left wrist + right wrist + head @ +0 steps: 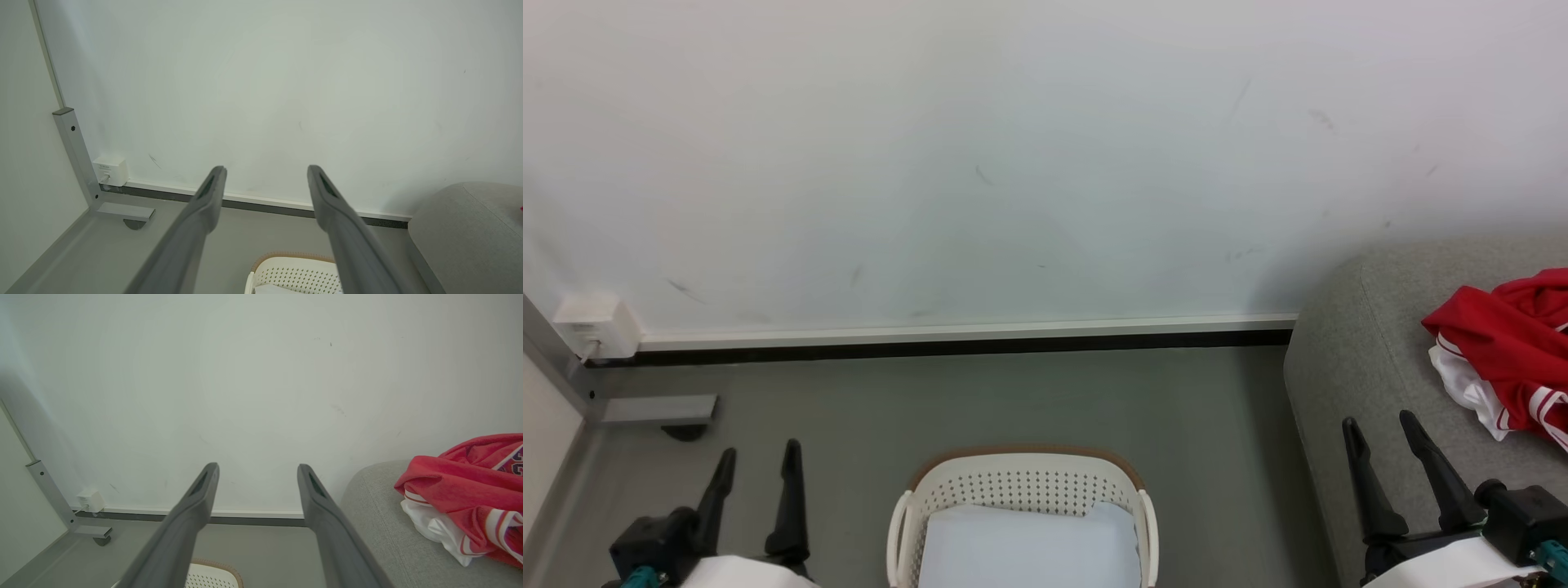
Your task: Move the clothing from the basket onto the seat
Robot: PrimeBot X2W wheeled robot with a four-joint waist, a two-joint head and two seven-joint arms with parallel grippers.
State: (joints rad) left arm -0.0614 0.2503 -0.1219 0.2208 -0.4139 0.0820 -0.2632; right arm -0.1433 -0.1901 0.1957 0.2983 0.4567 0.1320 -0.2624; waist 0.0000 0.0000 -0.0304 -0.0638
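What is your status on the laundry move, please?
Left hand and right hand open, empty. Red clothing on seat. Basket holds pale sheet. Nothing seen in the way.

- The head view looks forward and down from high up, facing the wall (1013,163). The basket (1021,455) lies near, at centre, and the seat (1364,367) is on the right.
- The left wrist view looks along the left tool (266,167) from low over the floor (102,253), toward the skirting (253,201).
- The right wrist view looks along the right tool (257,467) the same way. It stands further right and close to the clothing (449,473) on the seat.
- All three views share the wall, the skirting, the wall box (596,322), the basket's far rim and the seat's left corner.
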